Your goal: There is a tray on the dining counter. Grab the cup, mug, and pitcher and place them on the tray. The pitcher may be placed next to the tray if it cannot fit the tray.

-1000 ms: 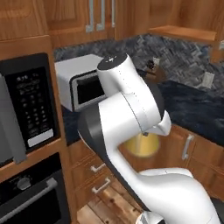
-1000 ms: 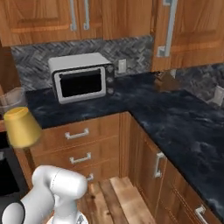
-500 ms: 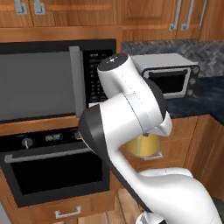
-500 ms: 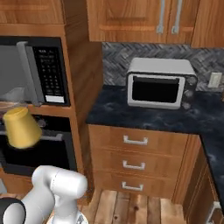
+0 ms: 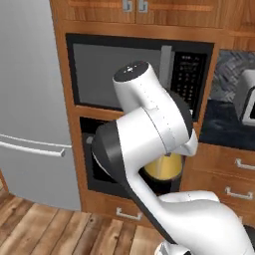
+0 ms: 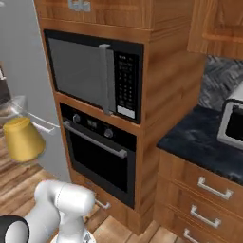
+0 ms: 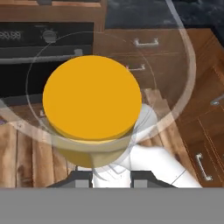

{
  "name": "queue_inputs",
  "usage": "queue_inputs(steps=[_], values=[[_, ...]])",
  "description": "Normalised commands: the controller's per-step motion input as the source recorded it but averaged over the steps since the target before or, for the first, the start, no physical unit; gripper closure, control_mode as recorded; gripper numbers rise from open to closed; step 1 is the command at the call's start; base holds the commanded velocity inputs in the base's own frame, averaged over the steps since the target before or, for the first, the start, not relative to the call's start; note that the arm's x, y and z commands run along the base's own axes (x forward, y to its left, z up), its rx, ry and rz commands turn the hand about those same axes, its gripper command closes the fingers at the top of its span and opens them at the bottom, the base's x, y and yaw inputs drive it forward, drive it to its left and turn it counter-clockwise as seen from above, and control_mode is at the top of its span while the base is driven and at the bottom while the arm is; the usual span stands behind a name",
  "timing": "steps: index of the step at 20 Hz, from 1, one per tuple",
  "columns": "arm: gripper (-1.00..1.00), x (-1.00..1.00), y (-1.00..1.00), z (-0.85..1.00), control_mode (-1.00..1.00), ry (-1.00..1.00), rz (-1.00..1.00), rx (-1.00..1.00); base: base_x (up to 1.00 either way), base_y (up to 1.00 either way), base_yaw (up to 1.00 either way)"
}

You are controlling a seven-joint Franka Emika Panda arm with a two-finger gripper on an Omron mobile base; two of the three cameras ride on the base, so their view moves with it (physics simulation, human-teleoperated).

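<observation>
The pitcher (image 7: 92, 100), clear glass with yellow-orange liquid, fills the middle of the hand view, and my gripper (image 7: 113, 178) is shut on it with its two dark fingertips (image 7: 81, 179) rising just below it. In the left base view the pitcher (image 5: 162, 167) hangs in the air under my bent white arm. The right base view has the pitcher (image 6: 21, 138) tilted at the far left, above the wooden floor. The tray, the cup, the mug and the dining counter are out of view.
Ahead stands a wooden wall unit with a built-in microwave (image 6: 90, 76) above an oven (image 6: 97, 152). A grey fridge (image 5: 30, 99) is to its left. To the right run a black counter (image 6: 199, 142) with drawers and a toaster oven (image 6: 233, 124).
The whole picture has swept to the right: the base has turned left, bringing the oven unit and the fridge into view. The pitcher keeps its place by the arm.
</observation>
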Motion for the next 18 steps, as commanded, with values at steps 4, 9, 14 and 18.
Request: queue_inputs(steps=[4, 9, 14, 18], values=[[1.00, 0.00, 0.00, 0.00, 1.00, 0.00, 0.00, 0.00, 0.00, 0.51, 0.69], [1.00, 0.00, 0.00, 0.00, 1.00, 0.00, 0.00, 0.00, 0.38, 0.58, 0.55], [1.00, 0.00, 0.00, 0.00, 1.00, 0.00, 0.00, 0.00, 0.84, 0.67, 0.29], [1.00, 0.00, 0.00, 0.00, 1.00, 0.00, 0.00, 0.00, 1.00, 0.66, 0.24]])
